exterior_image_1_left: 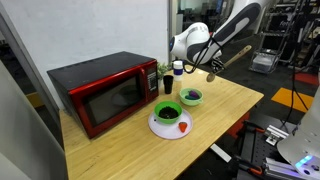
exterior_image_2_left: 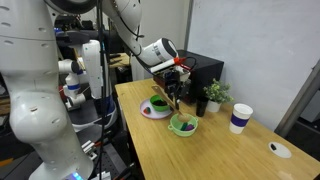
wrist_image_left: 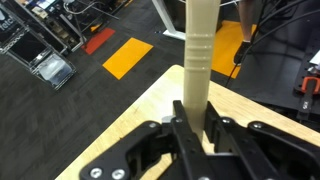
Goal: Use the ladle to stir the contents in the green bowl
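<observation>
My gripper (exterior_image_1_left: 211, 67) (exterior_image_2_left: 174, 72) (wrist_image_left: 195, 128) is shut on the ladle (exterior_image_1_left: 233, 56) (exterior_image_2_left: 174, 95) (wrist_image_left: 198, 50), a pale tan stick. It holds the ladle in the air above the table's far side. In the wrist view the stick runs straight out from the jaws over the table edge, and its head is not in view. The green bowl (exterior_image_1_left: 166, 111) (exterior_image_2_left: 158, 101), deep and dark green, stands on a white plate (exterior_image_1_left: 163, 128) (exterior_image_2_left: 150, 112), lower than the gripper and apart from it. The ladle touches no bowl.
A paler, shallower green bowl (exterior_image_1_left: 191, 97) (exterior_image_2_left: 183, 125) sits near the plate. A red item (exterior_image_1_left: 183, 126) lies on the plate. A red microwave (exterior_image_1_left: 105, 92), a small plant (exterior_image_2_left: 215, 95) and a white cup (exterior_image_2_left: 240, 117) stand on the wooden table (exterior_image_1_left: 215, 115).
</observation>
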You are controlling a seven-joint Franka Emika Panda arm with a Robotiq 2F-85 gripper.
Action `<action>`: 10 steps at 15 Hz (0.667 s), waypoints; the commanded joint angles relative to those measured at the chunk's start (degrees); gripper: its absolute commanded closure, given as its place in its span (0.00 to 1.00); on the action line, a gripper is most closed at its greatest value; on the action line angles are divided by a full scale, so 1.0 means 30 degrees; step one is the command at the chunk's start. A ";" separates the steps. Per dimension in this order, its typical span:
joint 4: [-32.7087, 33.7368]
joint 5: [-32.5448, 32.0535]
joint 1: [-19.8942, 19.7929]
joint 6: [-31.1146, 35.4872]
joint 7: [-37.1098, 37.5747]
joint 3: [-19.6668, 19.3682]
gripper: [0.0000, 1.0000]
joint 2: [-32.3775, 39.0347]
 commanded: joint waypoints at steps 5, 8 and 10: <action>0.3083 0.3504 -0.1639 0.0204 0.1649 -0.1547 0.94 0.0229; 0.4056 0.4803 -0.2444 0.0761 0.2154 -0.2367 0.94 0.0399; 0.3907 0.5915 -0.2787 0.1723 0.3159 -0.2744 0.94 0.0311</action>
